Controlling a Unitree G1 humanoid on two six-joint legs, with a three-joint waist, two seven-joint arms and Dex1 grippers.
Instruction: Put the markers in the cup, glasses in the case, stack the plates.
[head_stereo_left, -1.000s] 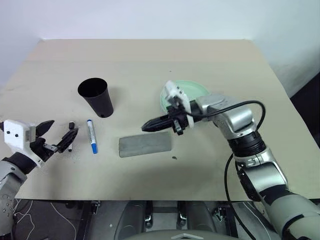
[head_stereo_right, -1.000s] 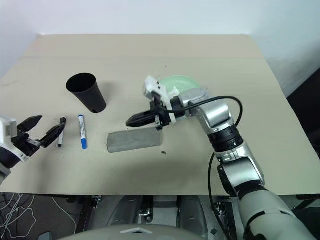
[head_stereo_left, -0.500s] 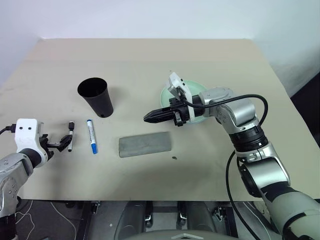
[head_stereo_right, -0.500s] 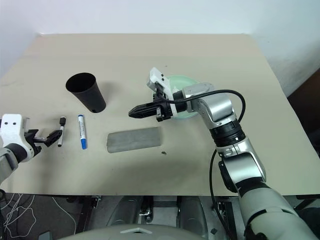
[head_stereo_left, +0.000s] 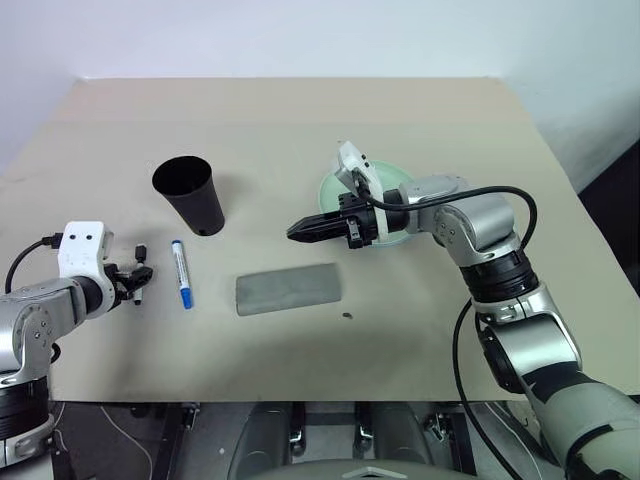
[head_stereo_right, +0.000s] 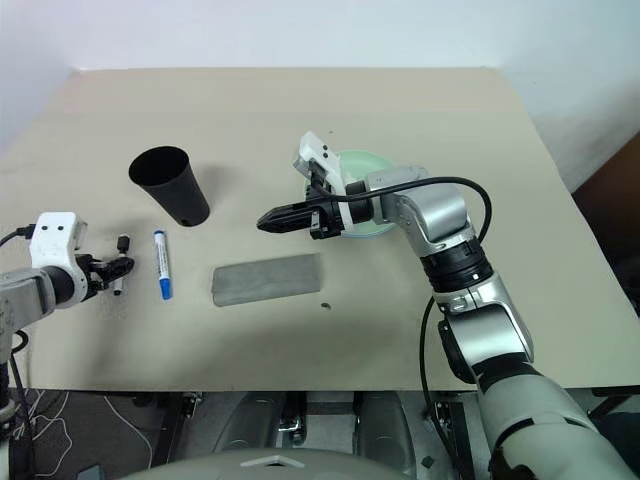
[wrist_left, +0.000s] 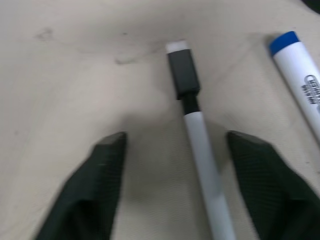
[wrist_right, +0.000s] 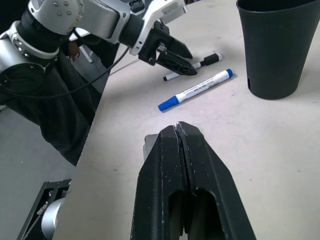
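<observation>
Since your left gripper (wrist_left: 175, 150) sits low at the near left of the table (head_stereo_left: 300, 120) with its two fingers (wrist_left: 105, 165) spread either side of the black-capped marker (wrist_left: 192, 112), the grasp turns on one thing: the marker's long axis runs along the gripper's own pointing line, between the fingers rather than across them. You have a gap on both sides and neither finger touches the barrel, so nothing is held yet. Closing from here should pinch the white barrel behind the cap.

Just beside it, toward the middle of the table, lies the blue-capped marker (head_stereo_left: 181, 272), roughly parallel; keep the nearer finger from nudging it. The cup (head_stereo_left: 189, 193) stands upright beyond both markers, well within your left arm's reach.

Your right gripper (head_stereo_left: 305, 230) is pressed fully shut on nothing, hanging above the table past the closed case (head_stereo_left: 288, 289), pointing left, with the green plate (head_stereo_left: 392, 180) behind its wrist. It is far from the markers, so this pick belongs to your left arm.
</observation>
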